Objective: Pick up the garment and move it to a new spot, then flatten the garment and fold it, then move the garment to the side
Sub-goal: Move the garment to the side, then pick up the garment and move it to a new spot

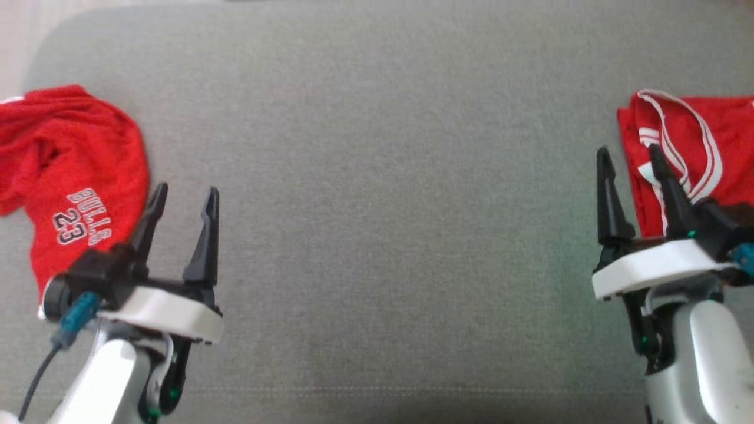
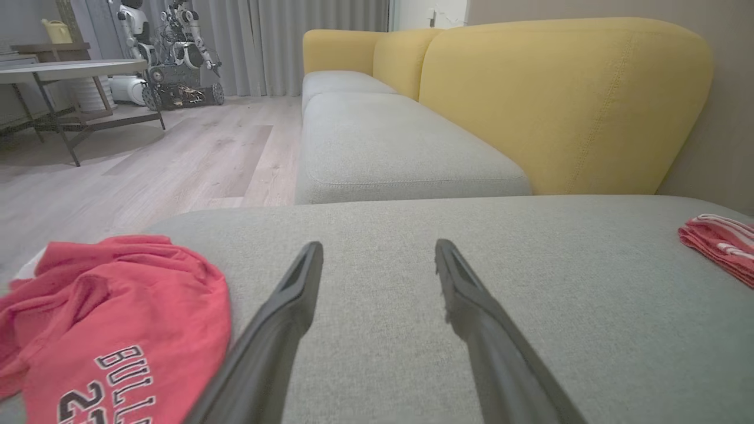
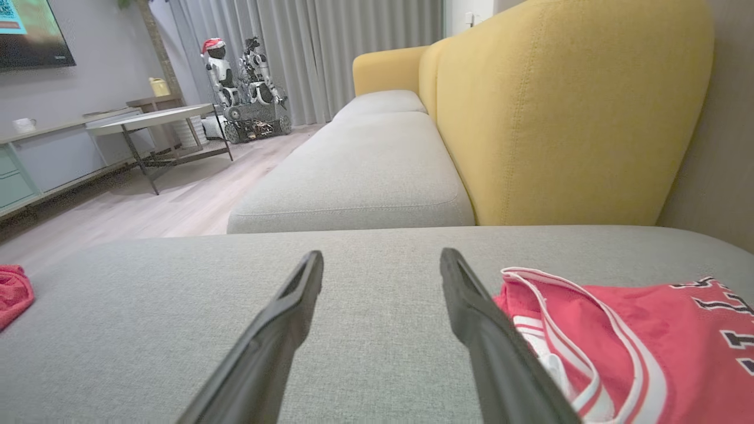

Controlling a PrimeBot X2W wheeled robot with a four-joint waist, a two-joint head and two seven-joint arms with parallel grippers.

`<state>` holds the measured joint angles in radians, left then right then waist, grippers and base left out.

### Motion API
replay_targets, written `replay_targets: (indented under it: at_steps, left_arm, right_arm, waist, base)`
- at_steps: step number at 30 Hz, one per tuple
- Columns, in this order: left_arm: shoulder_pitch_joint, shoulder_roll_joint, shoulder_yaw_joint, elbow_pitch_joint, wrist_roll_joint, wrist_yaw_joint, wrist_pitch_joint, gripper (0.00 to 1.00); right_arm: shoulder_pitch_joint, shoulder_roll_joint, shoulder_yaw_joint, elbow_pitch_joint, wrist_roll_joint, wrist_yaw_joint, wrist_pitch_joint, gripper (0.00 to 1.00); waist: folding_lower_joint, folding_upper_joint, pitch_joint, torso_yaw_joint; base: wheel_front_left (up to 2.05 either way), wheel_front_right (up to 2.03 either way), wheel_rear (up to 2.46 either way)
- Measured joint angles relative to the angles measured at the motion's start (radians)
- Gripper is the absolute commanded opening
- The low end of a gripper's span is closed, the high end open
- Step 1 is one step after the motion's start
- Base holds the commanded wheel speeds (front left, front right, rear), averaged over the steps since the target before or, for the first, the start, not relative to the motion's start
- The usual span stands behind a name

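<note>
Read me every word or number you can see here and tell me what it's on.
"BULLS": on the crumpled red jersey, on the robot's left.
"23": beside it, same jersey.
Folded red jersey: black letters cut off by the frame edge, unreadable.
TV screen: too small to read.

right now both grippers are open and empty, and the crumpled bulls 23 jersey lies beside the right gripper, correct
No: the crumpled Bulls 23 jersey lies beside the left gripper, as the head view shows. The rest holds.
</note>
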<state>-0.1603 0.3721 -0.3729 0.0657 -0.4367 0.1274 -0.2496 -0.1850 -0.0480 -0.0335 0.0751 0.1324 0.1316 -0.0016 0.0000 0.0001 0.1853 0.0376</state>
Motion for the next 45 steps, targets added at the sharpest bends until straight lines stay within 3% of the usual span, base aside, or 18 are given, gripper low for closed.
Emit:
replay_targets:
  at_steps: [22, 45]
  left_arm:
    - [0.143, 0.002, -0.025, -0.003, 0.0, 0.033, 0.011, 1.0]
    - [0.155, 0.008, -0.029, -0.027, 0.0, 0.049, 0.016, 1.0]
  right_arm:
    - [0.161, 0.001, 0.005, 0.028, 0.004, 0.0, 0.005, 1.0]
    - [0.164, 0.001, 0.005, 0.015, 0.004, 0.0, 0.02, 1.0]
  waist:
    - [0.0, 0.0, -0.172, 0.009]
    - [0.0, 0.0, -0.163, 0.006]
  base:
    - [0.0, 0.0, 0.0]
    - [0.0, 0.0, 0.0]
